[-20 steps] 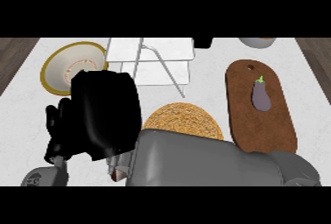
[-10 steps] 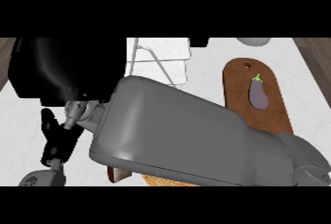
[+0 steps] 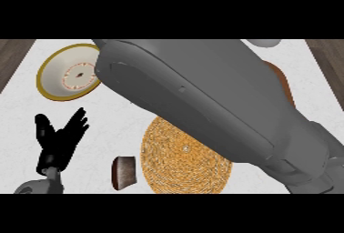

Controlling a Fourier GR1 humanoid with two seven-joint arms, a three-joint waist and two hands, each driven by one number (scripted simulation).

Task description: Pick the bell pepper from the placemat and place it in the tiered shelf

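Looking steeply down on a pale marbled surface (image 3: 20, 132) with wooden strips at the far left and right edges. Crossing the view from the lower right to the top centre, a large grey right forearm (image 3: 201, 100), blocking most of the scene behind it; right hand out of sight, so no telling its state. Low at the left, black left hand (image 3: 62, 136), fingers straight and spread, pointing up, holding nothing, resting apart from everything. At upper left, round cream bowl (image 3: 67, 75) with a gold rim and a ring of small red marks near its middle, right edge hidden by the forearm. At lower centre, round woven straw-coloured placemat (image 3: 181, 157), partly covered by the forearm, visible part bare. Just left of the placemat, small dark brown object (image 3: 124, 171), identity unclear. Beyond the forearm at right, sliver of a brown board (image 3: 282, 82). Bell pepper and tiered shelf nowhere visible; position cannot be told.
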